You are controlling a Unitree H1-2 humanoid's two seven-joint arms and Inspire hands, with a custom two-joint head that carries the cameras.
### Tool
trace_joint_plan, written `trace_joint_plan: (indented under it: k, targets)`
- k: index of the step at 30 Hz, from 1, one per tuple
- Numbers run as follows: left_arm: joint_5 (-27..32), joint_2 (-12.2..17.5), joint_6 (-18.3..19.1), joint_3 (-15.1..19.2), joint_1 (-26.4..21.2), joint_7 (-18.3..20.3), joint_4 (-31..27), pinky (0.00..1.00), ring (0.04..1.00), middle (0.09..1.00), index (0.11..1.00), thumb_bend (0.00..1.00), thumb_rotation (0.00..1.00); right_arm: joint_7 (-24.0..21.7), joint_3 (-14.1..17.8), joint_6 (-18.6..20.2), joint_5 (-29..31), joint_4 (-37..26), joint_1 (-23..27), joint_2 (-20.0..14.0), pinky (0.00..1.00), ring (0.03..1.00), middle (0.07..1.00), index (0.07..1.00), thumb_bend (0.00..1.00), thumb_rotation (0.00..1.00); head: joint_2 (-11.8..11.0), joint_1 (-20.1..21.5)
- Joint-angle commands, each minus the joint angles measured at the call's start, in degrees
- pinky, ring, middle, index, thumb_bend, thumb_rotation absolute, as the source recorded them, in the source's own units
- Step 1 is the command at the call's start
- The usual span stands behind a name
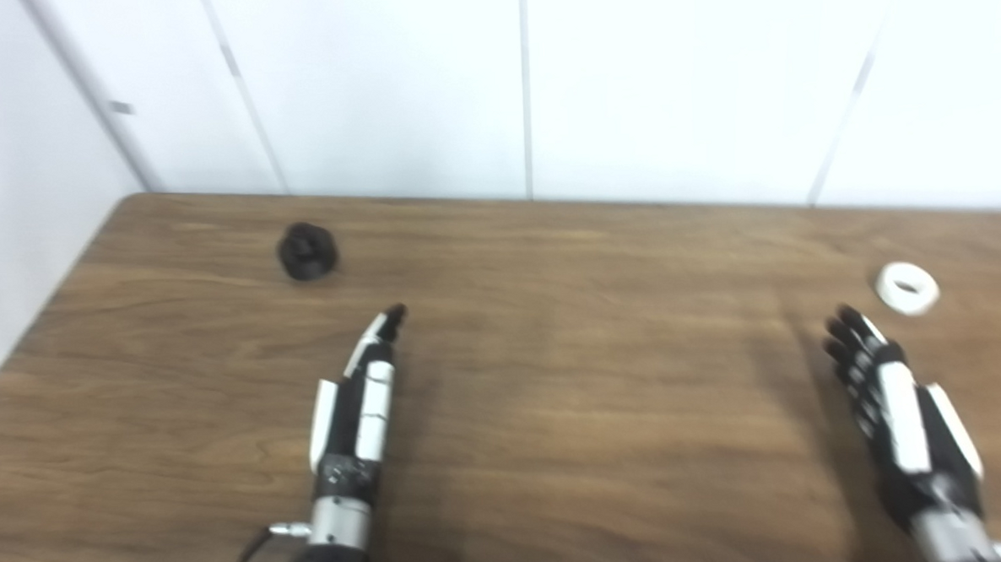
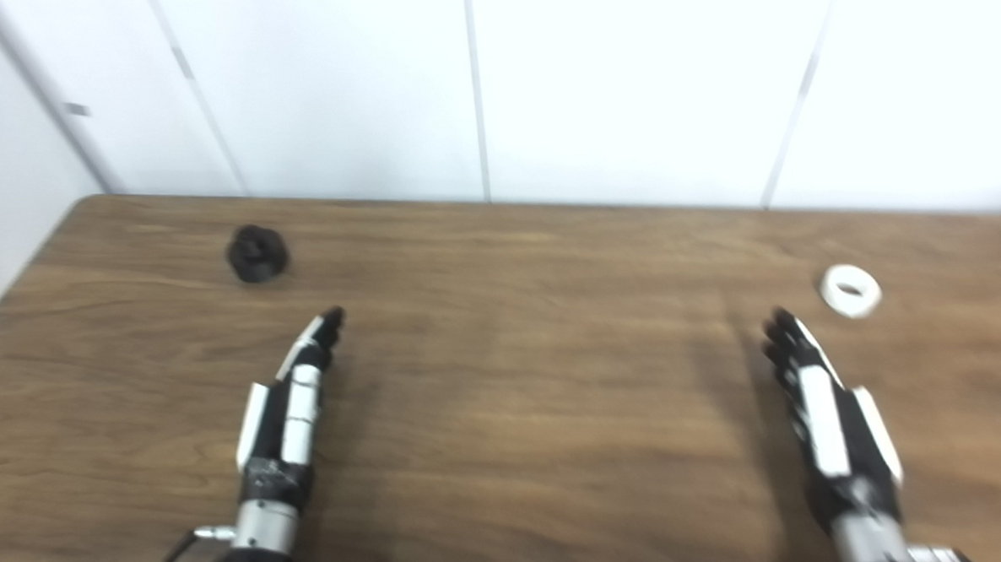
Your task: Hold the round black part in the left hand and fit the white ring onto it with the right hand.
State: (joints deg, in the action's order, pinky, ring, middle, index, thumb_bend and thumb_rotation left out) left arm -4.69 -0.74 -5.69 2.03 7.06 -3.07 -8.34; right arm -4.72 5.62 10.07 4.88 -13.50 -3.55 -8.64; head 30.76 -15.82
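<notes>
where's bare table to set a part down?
Widest bare stretch: mid-table, between left hand and right hand. Also bare: the far strip between black part and ring. Tightest: the ring, just beyond the right fingertips.

Your left hand [image 1: 361, 405] is black with white plates along the fingers and back, black fingertips. Silver metal cuff at its wrist, black forearm below, thin black cable off the side. Right hand [image 1: 890, 403] matches: black, white plates, silver wrist.
</notes>
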Motion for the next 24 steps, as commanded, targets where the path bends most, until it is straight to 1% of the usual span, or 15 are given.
trace_joint_plan:
  k: [1, 3, 6, 10, 13, 16, 19, 21, 24]
  targets:
    - [-0.7, -1.3, -2.5, -0.9, -0.1, -1.0, 2.3, 1.0, 0.979, 0.953, 0.908, 0.51, 1.0, -0.7, 0.5, -3.3, 1.3, -0.2, 0.6, -0.5, 1.0, 0.946, 0.943, 0.951, 0.54, 1.0, -0.9, -1.6]
    - [-1.0, -1.7, -2.8, -1.1, -0.2, -1.3, 2.8, 1.0, 0.974, 0.948, 0.907, 0.52, 1.0, -1.1, 0.5, -3.9, 1.6, 0.6, 0.6, -0.8, 1.0, 0.953, 0.945, 0.952, 0.53, 1.0, -1.7, -2.5]
    - [-1.2, -2.1, -3.6, -1.4, -0.3, -1.8, 3.6, 1.0, 0.968, 0.943, 0.905, 0.51, 1.0, -1.7, 0.5, -5.0, 1.9, 1.7, 0.7, -1.4, 1.0, 0.967, 0.956, 0.963, 0.52, 1.0, -2.9, -3.9]
    - [-1.1, -2.5, -4.5, -1.6, -0.5, -1.9, 5.0, 1.0, 0.969, 0.943, 0.903, 0.49, 0.99, -2.8, 0.4, -6.1, 2.5, 3.4, 0.8, -2.3, 1.0, 0.997, 0.979, 0.984, 0.56, 1.0, -4.5, -5.5]
    - [-1.8, -2.8, -5.3, -1.9, -0.5, -2.2, 5.9, 1.0, 0.967, 0.941, 0.904, 0.48, 0.98, -2.8, 0.5, -7.2, 2.7, 4.1, 1.1, -2.4, 1.0, 1.0, 0.987, 0.994, 0.55, 1.0, -5.3, -7.1]
    - [-2.3, -3.2, -5.7, -2.2, -0.6, -2.4, 6.6, 1.0, 0.969, 0.94, 0.906, 0.49, 0.96, -1.1, 0.7, -5.6, 1.4, 2.7, 0.6, -1.8, 1.0, 0.975, 0.955, 0.965, 0.52, 1.0, -5.8, -7.8]
    - [-2.7, -3.8, -6.4, -2.3, -0.7, -2.9, 7.3, 1.0, 0.967, 0.937, 0.905, 0.5, 0.94, -1.0, 0.8, -5.3, 1.4, 2.6, 0.3, -1.7, 1.0, 0.981, 0.955, 0.962, 0.5, 1.0, -5.9, -7.8]
    - [-3.0, -4.1, -6.0, -2.3, -0.7, -3.2, 7.3, 1.0, 0.969, 0.938, 0.904, 0.52, 0.93, -0.9, 0.8, -4.9, 0.9, 2.5, 0.2, -1.9, 1.0, 0.985, 0.953, 0.958, 0.5, 1.0, -5.5, -7.5]
    - [-3.6, -4.6, -4.8, -2.5, -0.6, -3.4, 6.6, 1.0, 0.975, 0.942, 0.906, 0.53, 0.93, -1.3, 0.9, -5.6, 0.7, 3.0, 0.1, -2.2, 1.0, 0.984, 0.948, 0.956, 0.51, 1.0, -5.0, -7.3]
